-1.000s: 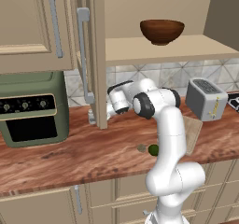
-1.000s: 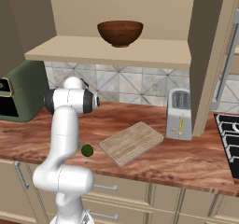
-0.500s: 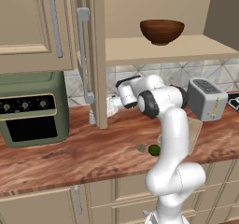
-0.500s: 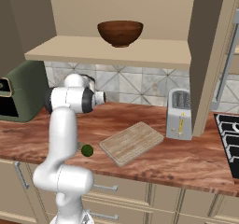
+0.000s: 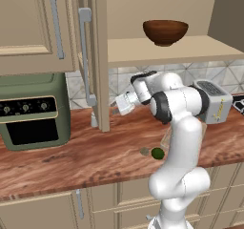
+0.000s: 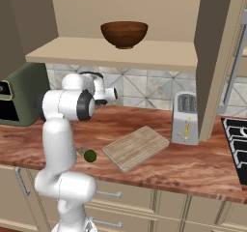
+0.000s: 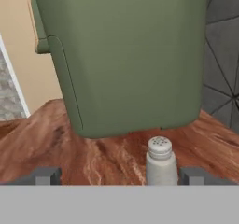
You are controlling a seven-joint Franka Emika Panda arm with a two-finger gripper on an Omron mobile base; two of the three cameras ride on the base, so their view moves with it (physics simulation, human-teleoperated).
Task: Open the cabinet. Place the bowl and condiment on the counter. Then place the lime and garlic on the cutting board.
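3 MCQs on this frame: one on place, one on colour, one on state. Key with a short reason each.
1. Where is the bowl?
A. on the cabinet shelf
B. on the cutting board
C. on the toaster

2. What colour is the appliance at the counter's left end?
A. red
B. olive green
C. white

3. How does the gripper stand?
A. shut on the lime
B. shut on the bowl
C. open, with the condiment beyond its fingertips

Key: 1 A, the bowl sits on the open cabinet's shelf. 2 B, its body is olive green. 3 C, the hand view shows the tips wide apart, short of the condiment, which stands on the counter.
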